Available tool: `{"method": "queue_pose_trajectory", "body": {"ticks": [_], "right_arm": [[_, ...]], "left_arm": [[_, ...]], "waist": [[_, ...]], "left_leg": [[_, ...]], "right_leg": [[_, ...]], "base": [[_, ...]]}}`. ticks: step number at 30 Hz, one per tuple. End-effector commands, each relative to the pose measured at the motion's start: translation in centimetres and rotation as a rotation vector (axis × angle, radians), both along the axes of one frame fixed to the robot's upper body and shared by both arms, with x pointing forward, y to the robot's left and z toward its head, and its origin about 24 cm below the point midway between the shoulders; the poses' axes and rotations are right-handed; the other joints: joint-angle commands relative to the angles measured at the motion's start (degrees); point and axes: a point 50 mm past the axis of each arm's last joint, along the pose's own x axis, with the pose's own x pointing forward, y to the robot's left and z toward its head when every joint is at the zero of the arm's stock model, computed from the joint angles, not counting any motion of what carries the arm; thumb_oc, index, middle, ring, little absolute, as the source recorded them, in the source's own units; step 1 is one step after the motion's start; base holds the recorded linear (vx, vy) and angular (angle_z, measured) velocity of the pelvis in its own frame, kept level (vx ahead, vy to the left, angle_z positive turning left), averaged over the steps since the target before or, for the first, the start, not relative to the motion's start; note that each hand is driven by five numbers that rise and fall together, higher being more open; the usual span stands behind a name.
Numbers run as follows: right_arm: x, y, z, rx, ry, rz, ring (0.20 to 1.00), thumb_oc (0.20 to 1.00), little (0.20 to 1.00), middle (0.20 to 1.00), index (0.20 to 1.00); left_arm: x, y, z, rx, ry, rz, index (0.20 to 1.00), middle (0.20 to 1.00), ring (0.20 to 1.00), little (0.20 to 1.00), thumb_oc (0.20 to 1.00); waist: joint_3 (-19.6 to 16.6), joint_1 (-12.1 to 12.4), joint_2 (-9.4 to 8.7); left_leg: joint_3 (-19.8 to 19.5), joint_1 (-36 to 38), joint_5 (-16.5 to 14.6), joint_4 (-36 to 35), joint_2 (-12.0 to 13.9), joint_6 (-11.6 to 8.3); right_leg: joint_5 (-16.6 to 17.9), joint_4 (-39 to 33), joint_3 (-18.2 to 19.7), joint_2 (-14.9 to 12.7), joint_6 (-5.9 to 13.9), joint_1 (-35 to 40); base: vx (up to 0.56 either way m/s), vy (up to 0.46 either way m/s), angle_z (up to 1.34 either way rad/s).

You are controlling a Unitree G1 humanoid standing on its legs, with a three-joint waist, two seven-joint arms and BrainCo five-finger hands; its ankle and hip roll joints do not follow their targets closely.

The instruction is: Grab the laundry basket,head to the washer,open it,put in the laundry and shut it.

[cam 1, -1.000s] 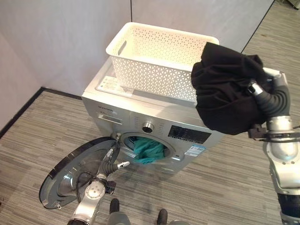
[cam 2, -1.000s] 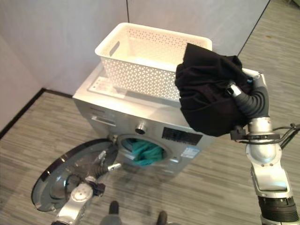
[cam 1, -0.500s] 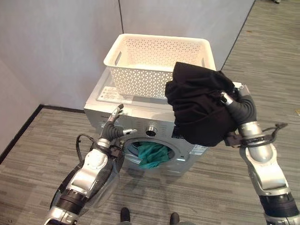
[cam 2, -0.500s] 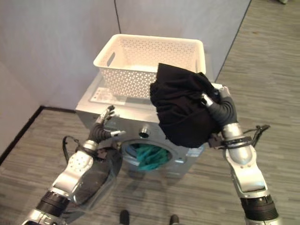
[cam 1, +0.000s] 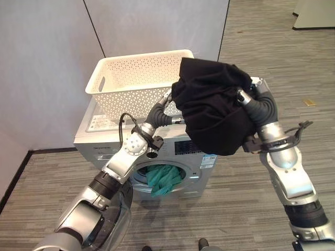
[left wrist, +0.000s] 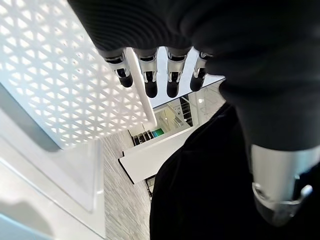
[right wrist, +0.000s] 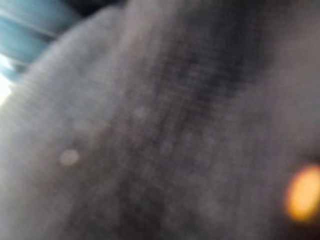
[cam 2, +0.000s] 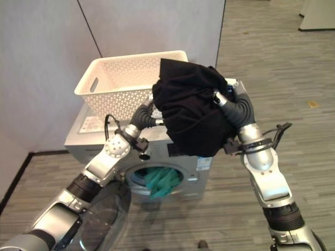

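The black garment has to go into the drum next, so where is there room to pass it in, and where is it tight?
The drum opening is partly blocked: teal laundry hangs over its lower rim, with a dark gap above it. Up by the white basket it is crowded: the left hand reaches the black garment draped over the right hand. The washer top left of the basket is bare.

Looks like office or test space: grey partition panels (cam 1: 152, 26), striped grey carpet floor (cam 1: 261, 68), lone washer (cam 1: 104, 138) against partition.
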Motion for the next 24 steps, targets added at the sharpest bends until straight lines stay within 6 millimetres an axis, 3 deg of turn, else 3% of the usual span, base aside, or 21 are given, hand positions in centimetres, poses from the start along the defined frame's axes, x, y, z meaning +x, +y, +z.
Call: {"method": "queue_pose_trajectory", "body": {"ticks": [1,7,15,24], "right_arm": [[0.4,-0.3,4.5,0.041,-0.172,-0.013,0.2,0.2,0.2,0.2,0.2],[1.0,-0.1,5.1,0.044,-0.176,-0.017,0.2,0.2,0.2,0.2,0.2],[1.2,0.3,4.0,0.035,-0.156,-0.06,0.2,0.2,0.2,0.2,0.2],[1.9,1.4,3.4,0.054,-0.118,-0.015,0.2,0.2,0.2,0.2,0.2]], "left_arm": [[1.8,-1.8,5.2,-0.019,-0.121,-0.027,1.0,1.0,1.0,1.0,1.0],[1.7,-3.4,6.5,-0.07,-0.127,-0.086,1.0,1.0,1.0,1.0,1.0],[0.9,-3.9,5.4,-0.245,-0.02,-0.159,1.0,1.0,1.0,1.0,1.0],[0.5,-4.6,4.7,-0.206,-0.021,-0.181,1.0,1.0,1.0,1.0,1.0]], "waist": [[-2.21,0.93,-2.59],[-2.21,0.96,-2.55],[-2.15,1.24,-2.34],[-2.3,1.48,-2.74]], "left_leg": [[-3.22,3.3,-4.62,0.3,2.14,-2.01],[-3.8,3.08,-4.39,0.3,2.17,-2.22],[-4.39,2.95,-4.43,0.3,2.03,-2.21],[-4.7,2.82,-4.61,0.3,1.85,-2.26]], "right_leg": [[-7.38,1.61,-1.31,0.41,0.19,1.26],[-7.61,1.35,-2.0,0.69,-0.01,1.78],[-7.87,1.29,-2.72,0.73,-0.43,2.25],[-7.79,0.96,-3.22,0.81,-0.43,2.74]], "base": [[0.01,-0.027,0.04],[0.01,-0.015,0.03],[0.01,-0.011,0.06],[0.01,-0.002,0.03]]}}
